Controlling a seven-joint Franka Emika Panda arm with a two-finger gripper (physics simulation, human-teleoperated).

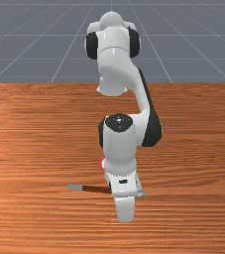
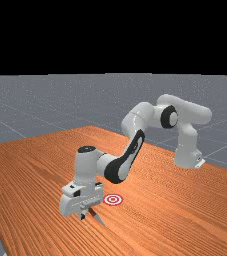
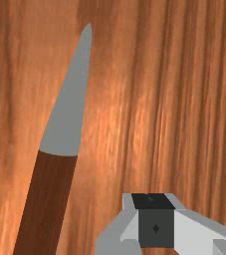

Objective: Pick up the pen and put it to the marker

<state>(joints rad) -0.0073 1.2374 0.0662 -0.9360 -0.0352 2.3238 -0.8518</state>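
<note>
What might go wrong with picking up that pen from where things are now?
The gripper is low, and in the wrist view the pen lies off to one side of it. Closing here might miss the pen or nudge it away. The pen looks slim and rounded, so it might roll if bumped. It also lies off the red-and-white marker, so it would have to be carried and could slip on the way.

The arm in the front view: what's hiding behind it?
A red-and-white marker and a pen peek out from behind the arm. The marker's rest and the pen's middle are covered.
</note>
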